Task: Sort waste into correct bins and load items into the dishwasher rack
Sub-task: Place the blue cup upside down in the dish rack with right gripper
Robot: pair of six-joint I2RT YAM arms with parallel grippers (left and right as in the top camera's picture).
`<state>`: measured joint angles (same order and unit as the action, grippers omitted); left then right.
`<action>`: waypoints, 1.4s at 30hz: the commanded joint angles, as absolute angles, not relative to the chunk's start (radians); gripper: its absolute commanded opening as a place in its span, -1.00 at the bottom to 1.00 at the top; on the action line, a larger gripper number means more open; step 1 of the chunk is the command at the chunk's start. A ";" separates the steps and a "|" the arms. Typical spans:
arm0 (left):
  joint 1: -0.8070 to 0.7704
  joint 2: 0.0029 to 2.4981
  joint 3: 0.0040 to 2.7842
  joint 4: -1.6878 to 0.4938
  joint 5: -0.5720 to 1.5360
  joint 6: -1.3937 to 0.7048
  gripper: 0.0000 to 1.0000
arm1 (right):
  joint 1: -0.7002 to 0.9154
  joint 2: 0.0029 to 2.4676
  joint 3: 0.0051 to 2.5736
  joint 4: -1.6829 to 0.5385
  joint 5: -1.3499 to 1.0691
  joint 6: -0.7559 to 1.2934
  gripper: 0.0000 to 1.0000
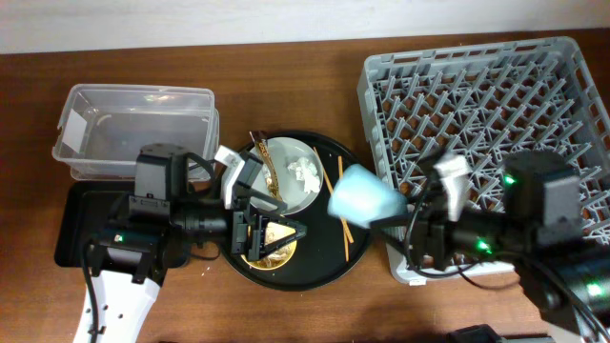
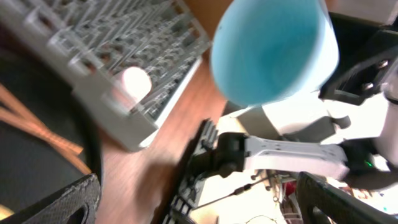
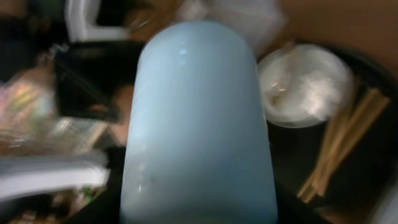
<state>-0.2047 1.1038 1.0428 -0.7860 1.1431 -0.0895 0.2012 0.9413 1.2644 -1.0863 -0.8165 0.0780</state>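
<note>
My right gripper (image 1: 383, 215) is shut on the small blue cup (image 1: 362, 195) and holds it in the air between the round black tray and the grey dishwasher rack (image 1: 496, 105). The cup fills the right wrist view (image 3: 199, 124) and hides the fingers; it also shows in the left wrist view (image 2: 273, 50). My left gripper (image 1: 286, 227) is open and empty above the yellow bowl (image 1: 283, 250), which holds brownish scraps. The white plate (image 1: 286, 186) carries white tissue pieces (image 1: 305, 171) and a gold-brown wrapper (image 1: 264, 157). Chopsticks (image 1: 340, 205) lie on the tray. The pink cup is in the rack.
The clear tub (image 1: 133, 129) stands at the back left, and the shallow black tray (image 1: 69, 224) lies before it, partly under my left arm. The large round black tray (image 1: 353, 252) holds the plate, bowl and chopsticks. The rack's near corner (image 2: 124, 124) is close to my right gripper.
</note>
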 commanded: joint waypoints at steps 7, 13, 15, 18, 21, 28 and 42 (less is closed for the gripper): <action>-0.208 1.098 1.055 -0.825 0.923 -0.074 0.99 | -0.263 1.041 1.268 -1.470 -0.020 0.216 0.08; -0.208 1.098 1.055 -0.846 0.919 -0.073 0.99 | -0.263 1.340 1.268 -1.373 0.000 0.219 0.10; -0.208 1.098 1.055 -0.846 0.919 -0.074 0.99 | -0.263 1.411 1.268 -1.345 -0.041 0.218 0.10; -0.208 1.098 1.055 -0.847 0.920 -0.074 0.99 | -0.262 1.501 1.268 -1.327 -0.049 0.219 0.39; -0.208 1.098 1.055 -0.850 0.919 -0.074 0.99 | -0.262 1.530 1.282 -1.343 -0.082 0.219 0.78; -0.344 1.105 1.052 -0.928 0.458 -0.184 0.99 | -0.262 1.131 1.365 -1.436 -0.445 0.081 0.80; -0.744 1.720 1.013 -0.758 -0.005 -0.558 -0.13 | -0.262 0.736 1.357 -1.533 -0.550 0.082 0.93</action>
